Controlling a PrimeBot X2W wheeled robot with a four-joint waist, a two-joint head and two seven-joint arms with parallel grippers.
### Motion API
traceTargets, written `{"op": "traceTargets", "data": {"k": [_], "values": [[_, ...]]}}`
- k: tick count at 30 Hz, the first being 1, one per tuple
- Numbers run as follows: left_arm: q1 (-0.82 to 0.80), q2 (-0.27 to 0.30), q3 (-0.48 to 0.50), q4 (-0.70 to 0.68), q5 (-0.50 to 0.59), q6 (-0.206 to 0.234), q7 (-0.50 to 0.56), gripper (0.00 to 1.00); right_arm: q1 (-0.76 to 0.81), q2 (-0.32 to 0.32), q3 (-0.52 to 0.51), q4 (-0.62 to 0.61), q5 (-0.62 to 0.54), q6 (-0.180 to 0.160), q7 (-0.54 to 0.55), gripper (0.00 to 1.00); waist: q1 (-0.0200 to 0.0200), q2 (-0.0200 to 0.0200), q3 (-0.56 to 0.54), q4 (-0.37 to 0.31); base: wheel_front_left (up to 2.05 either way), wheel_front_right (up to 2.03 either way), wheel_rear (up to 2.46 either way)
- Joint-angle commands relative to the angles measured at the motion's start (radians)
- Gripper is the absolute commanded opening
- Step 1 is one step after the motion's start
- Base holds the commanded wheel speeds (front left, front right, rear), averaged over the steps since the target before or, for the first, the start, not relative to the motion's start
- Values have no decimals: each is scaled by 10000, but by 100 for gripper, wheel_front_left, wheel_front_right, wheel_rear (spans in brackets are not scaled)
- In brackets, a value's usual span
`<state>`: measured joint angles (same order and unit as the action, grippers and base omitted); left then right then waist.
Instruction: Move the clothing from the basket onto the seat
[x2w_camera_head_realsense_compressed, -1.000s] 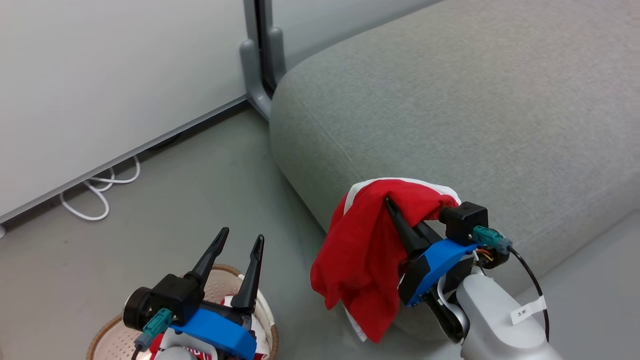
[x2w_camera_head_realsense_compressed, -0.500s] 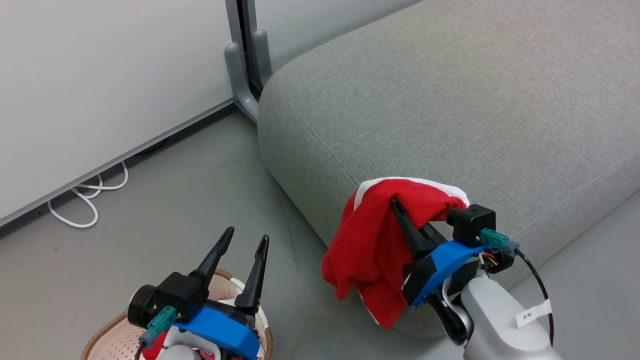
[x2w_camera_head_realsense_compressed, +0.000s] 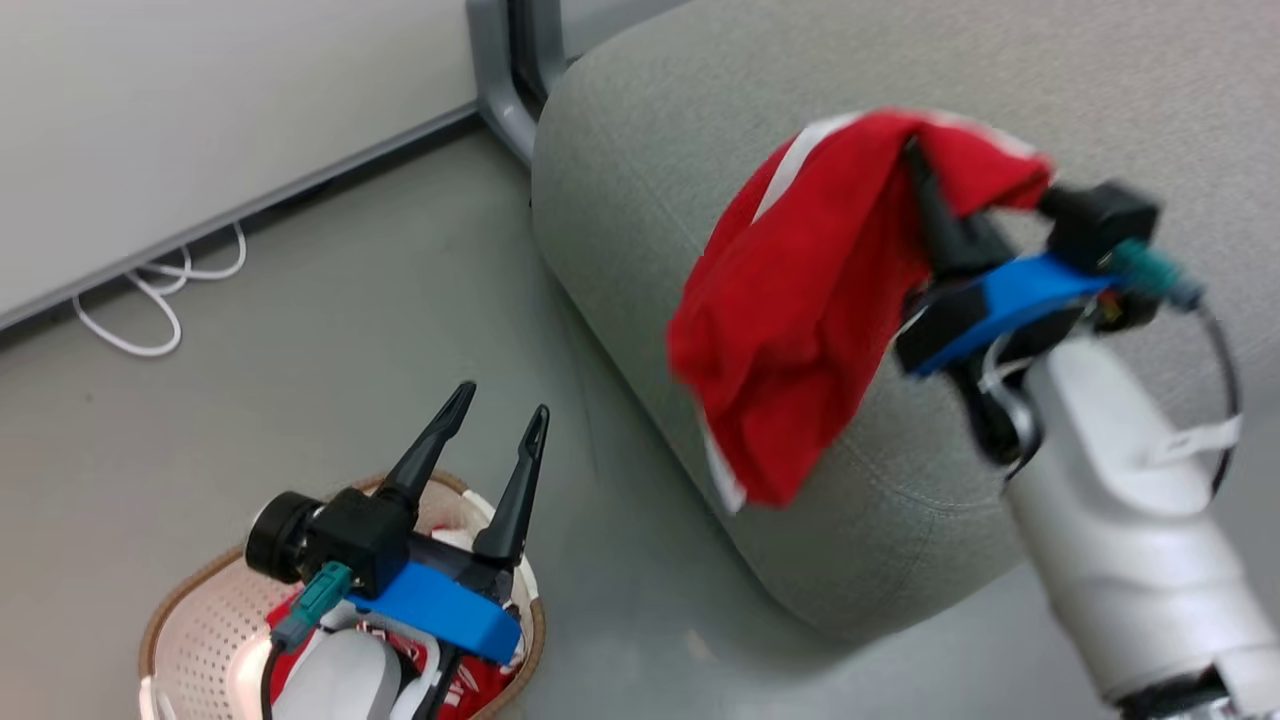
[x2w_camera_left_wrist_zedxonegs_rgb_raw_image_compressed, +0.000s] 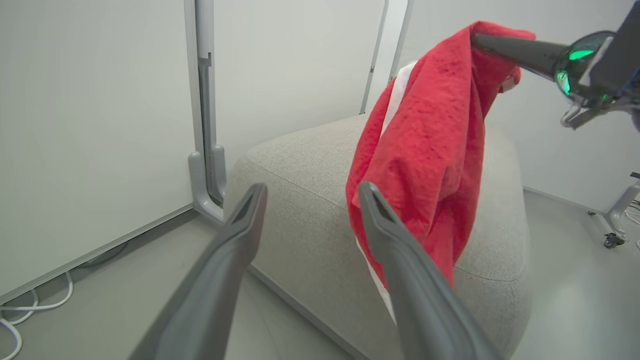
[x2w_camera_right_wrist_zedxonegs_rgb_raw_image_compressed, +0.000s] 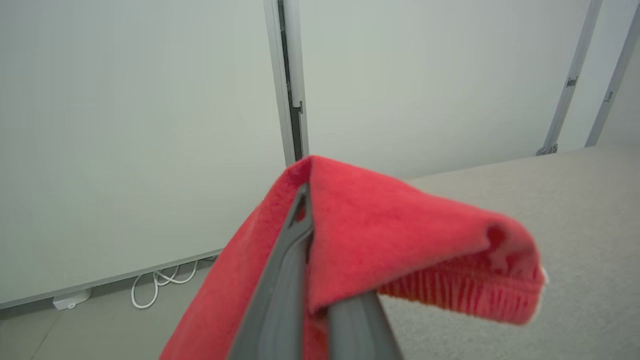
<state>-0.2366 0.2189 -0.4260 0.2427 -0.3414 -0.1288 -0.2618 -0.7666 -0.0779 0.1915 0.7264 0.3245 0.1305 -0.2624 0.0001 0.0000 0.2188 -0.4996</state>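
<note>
Grey floor (x2w_camera_head_realsense_compressed: 330, 330), smooth. Pale wall panels (x2w_camera_head_realsense_compressed: 200, 100) run along it. White cable (x2w_camera_head_realsense_compressed: 160, 290) lies looped on the floor at the wall's foot. Grey upright post (x2w_camera_head_realsense_compressed: 500, 100) with a curved foot stands between the panels. Wheeled metal leg (x2w_camera_left_wrist_zedxonegs_rgb_raw_image_compressed: 616, 220) stands well apart.

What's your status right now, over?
Right gripper shut on red garment, hanging by the seat corner. Left gripper open above the basket, second garment inside. Nothing seen blocking the seat.
</note>
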Motion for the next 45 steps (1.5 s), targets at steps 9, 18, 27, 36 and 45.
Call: {"op": "traceTargets", "data": {"k": [9, 18, 27, 36, 45], "values": [[-1298, 557, -479, -695, 257, -25, -47, 100, -2647, -1993, -2216, 491, -994, 3, 178, 0, -1, 0, 2067, 1177, 0, 0, 0], [-2399, 926, -603, -1446, 580, -25, -40, 100, -3269, -3271, -4266, 1068, -2443, 3, 50, 0, -1, 0, 3926, 2059, 0, 0, 0], [-2832, 938, -521, -1874, 896, -25, -40, 100, -2674, -2997, -5984, 1577, -2460, 3, -33, 0, -1, 0, 4885, 2554, 0, 0, 0], [-2796, 787, -388, -1704, 931, -26, -40, 100, -2491, -2798, -6344, 1575, -2948, 3, -35, 23, -1, 0, 4902, 2637, 0, 0, 0], [-2733, 607, -490, -1425, 777, -26, -40, 100, -2161, -2599, -6425, 1759, -3534, 1, -33, 100, -1, 0, 4333, 2642, 0, 0, 0]]}}
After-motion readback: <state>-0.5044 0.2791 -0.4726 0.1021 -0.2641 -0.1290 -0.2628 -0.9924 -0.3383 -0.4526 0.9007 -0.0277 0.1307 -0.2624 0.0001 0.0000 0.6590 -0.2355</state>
